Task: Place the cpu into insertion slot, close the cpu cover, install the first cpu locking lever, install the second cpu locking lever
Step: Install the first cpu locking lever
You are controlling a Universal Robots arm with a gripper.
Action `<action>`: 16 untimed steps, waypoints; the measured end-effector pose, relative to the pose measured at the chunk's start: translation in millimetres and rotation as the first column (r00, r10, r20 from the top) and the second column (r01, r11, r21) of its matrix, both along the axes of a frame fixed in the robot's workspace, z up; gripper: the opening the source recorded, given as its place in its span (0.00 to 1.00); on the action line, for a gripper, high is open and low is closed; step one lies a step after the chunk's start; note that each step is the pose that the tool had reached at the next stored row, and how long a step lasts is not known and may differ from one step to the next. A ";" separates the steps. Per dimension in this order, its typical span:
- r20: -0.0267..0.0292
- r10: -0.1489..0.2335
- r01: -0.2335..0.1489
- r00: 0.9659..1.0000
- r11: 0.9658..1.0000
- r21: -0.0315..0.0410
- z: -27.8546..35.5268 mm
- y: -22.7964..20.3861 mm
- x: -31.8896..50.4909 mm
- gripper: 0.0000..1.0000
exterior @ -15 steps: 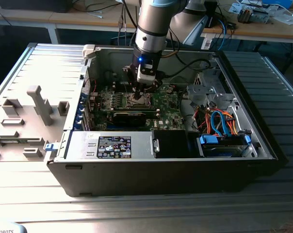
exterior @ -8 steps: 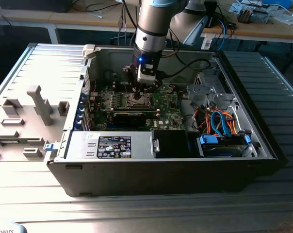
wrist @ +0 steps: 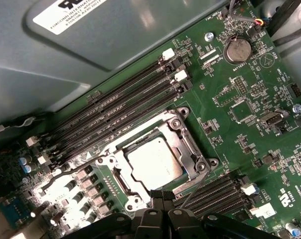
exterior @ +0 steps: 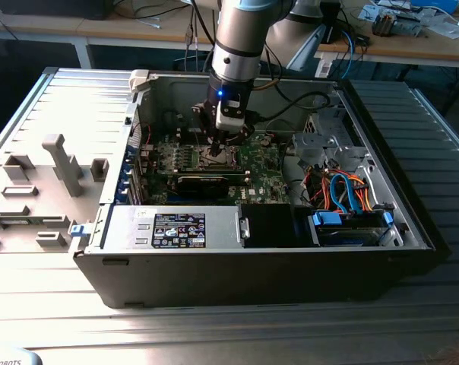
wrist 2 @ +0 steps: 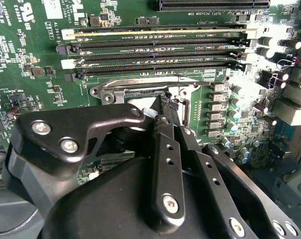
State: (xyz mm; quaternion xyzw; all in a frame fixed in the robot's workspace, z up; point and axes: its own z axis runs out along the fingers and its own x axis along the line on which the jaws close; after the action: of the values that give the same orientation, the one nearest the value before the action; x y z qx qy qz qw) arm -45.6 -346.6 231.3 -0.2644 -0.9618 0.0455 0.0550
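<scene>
Inspecting from largest to smallest: computer case (exterior: 260, 258) lies open on the worktop (exterior: 77, 114), circuit board (wrist: 250, 94) exposed. The insertion slot (wrist: 193, 149) holds the cpu (wrist: 153, 159) seated flat; the cpu cover (wrist: 121, 186) appears folded down around it. The gripper (wrist: 163, 199) sits at the slot's edge, fingertips drawn nearly together on a thin wire lever (wrist: 193, 189), though actual contact cannot be confirmed. Judgement: lever work demands steady, level pressing, keeping the wire under its hook.

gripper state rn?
Gripper: jaws shut, tips together at the edge of the cpu cover, which is down over the cpu; not visibly holding anything.
</scene>
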 end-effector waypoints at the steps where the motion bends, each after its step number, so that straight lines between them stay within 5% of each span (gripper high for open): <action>1: 0.000 0.001 -0.001 1.000 1.000 0.000 0.0 0.0 0.0 0.11; 16: 0.000 0.020 -0.020 1.000 1.000 0.000 0.0 0.0 0.0 0.11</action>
State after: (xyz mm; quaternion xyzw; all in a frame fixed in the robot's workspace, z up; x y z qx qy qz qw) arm -45.6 -346.6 231.3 -0.2545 -0.9644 0.0460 0.0545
